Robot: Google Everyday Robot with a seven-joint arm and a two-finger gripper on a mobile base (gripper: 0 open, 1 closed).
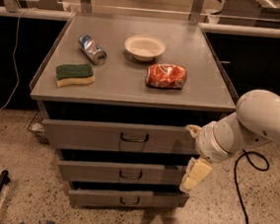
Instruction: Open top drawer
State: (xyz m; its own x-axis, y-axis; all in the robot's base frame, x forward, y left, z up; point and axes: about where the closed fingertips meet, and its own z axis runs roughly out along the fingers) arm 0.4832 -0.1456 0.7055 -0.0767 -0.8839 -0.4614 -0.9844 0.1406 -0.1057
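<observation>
On the left of the flat grey metal cabinet top (204, 60) lies a green and yellow sponge (75, 74), with a blue and silver can (92, 49) on its side just beyond it. A shallow white round bowl (144, 47) sits near the middle, and a crumpled red-orange can (166, 76) lies to its right. The blue and silver can could roll, so the pull should be smooth, straight and free of jerks.

Directly beneath that surface is the top drawer (88, 135), the widest and tallest of three grey metal drawers. Its flat front faces the camera, with a small metal loop handle (134, 138) at its centre. The two narrower grey drawers (94, 171) sit below it and must be left alone. How far the top drawer already stands out is hard to judge from this angle.

At the drawer's right end hangs the cream two-finger gripper (194, 153). Its fingers are spread, one tip by the drawer's upper right corner and the other down by the middle drawer, and they hold nothing. It is well to the right of the handle.

The step in hand seems to be the approach. To do it well, the gripper should travel left along the drawer front to the loop and level with it. One finger should hook behind the bar, and the fingers should press together before drawing straight outward. Pulling from the centre keeps the drawer from skewing on its runners.
</observation>
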